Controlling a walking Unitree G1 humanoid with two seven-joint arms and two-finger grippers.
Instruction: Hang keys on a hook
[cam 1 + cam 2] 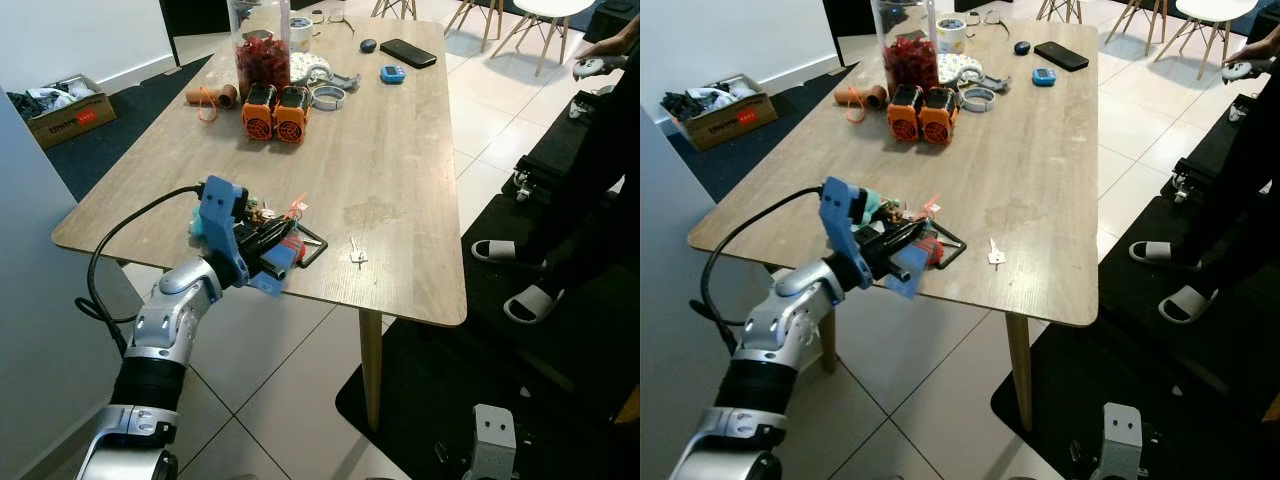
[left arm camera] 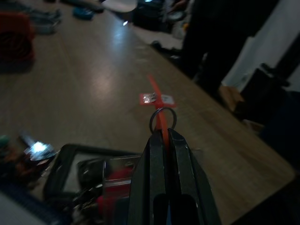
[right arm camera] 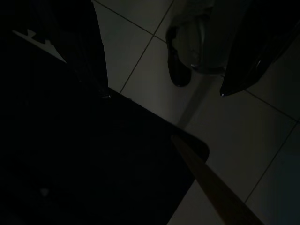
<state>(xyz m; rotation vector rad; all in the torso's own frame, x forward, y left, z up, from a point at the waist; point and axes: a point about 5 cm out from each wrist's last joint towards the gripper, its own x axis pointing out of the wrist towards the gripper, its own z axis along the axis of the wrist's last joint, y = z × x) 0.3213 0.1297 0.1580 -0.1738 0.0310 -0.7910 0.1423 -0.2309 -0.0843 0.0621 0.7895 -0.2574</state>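
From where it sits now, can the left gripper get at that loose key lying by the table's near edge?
Probably yes. The left gripper is shut on the orange tag of a key ring, and bare tabletop separates it from the loose key. It would have to let go first.

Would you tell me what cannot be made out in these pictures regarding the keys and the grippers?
- Keys: in the left wrist view a dark blur beside the left gripper, whose shut fingers pinch an orange tag on a ring.
- Hook: none I can identify.
- Right gripper: its wrist view is dark; fingers spread above floor tiles.
- Person: cut off by the head views' edge.
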